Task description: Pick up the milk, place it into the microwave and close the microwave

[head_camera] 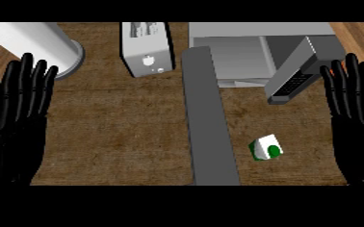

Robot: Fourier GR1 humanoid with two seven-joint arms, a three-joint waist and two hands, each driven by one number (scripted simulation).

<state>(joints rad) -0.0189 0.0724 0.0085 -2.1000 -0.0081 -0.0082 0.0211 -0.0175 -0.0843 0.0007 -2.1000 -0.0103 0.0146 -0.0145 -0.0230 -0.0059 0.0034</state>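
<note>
A small white and green milk carton [267,148] stands on the wooden counter at the lower right. Behind it, at the upper right, the grey microwave [235,62] has its cavity showing, and its door [295,72] is swung open at the left, toward me. At the right edge of the view, my right hand [346,106] is open with fingers up, to the right of the carton and apart from it. My left hand [25,101] is open at the left edge, fingers up, far from the carton.
The microwave's open door, a long grey strip [208,120], runs down the counter's middle, left of the milk. A white toaster-like appliance [147,48] stands at the top centre. A white cylinder [46,45] stands at the top left, near my left hand.
</note>
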